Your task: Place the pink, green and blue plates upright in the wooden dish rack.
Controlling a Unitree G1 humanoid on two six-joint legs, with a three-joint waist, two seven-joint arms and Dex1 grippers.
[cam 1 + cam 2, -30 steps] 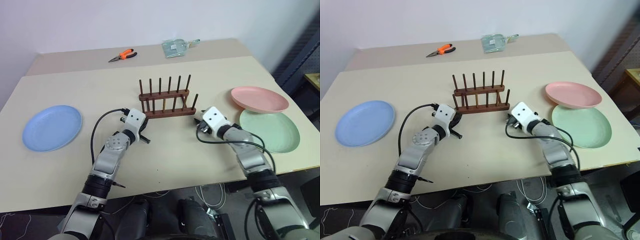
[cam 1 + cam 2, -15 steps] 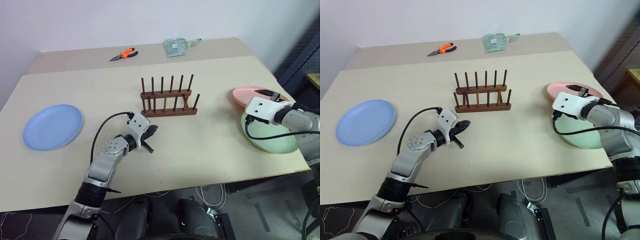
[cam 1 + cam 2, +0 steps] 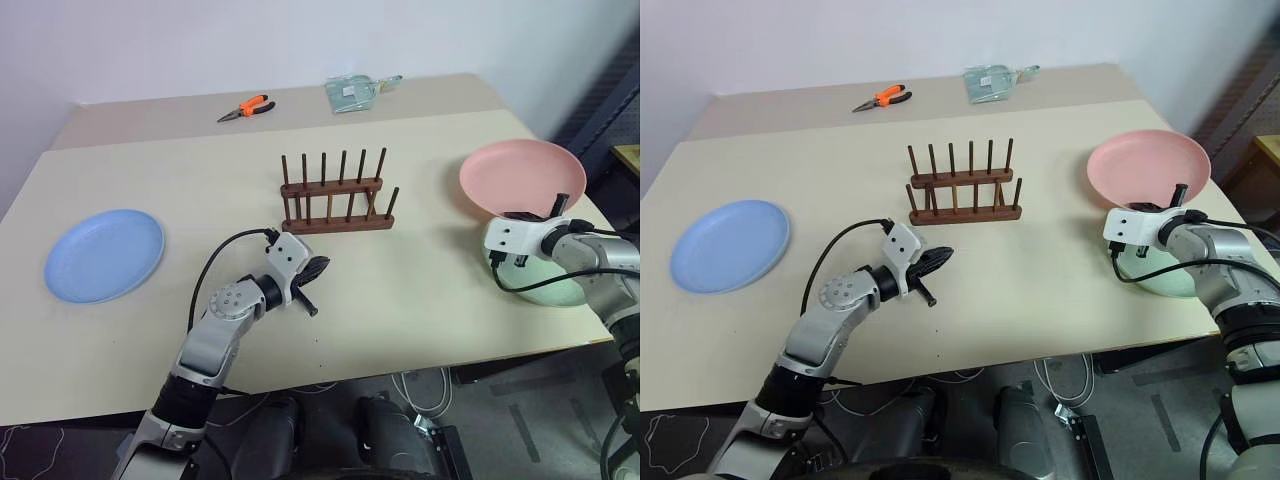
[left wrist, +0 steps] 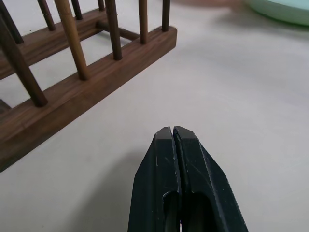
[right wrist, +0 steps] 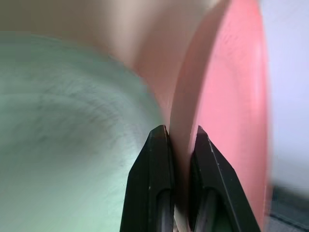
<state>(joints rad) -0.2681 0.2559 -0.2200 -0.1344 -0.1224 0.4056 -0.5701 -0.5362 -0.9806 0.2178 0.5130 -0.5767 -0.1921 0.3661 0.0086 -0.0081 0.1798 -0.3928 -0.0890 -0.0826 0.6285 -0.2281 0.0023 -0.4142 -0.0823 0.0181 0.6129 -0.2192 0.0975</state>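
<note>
Right gripper (image 5: 179,133) jaws clamped on the rim of the pink plate (image 3: 522,176), which stands tilted up at right of frame above the green plate (image 3: 1175,280). Left gripper (image 4: 174,133) jaws fully shut, empty, just in front of the wooden dish rack (image 3: 335,205) at centre. Blue plate (image 3: 104,254) flat at far left. Risk: the grip looks like a thin edge pinch, so the plate may pivot or slip during transfer, or clip the pegs
</note>
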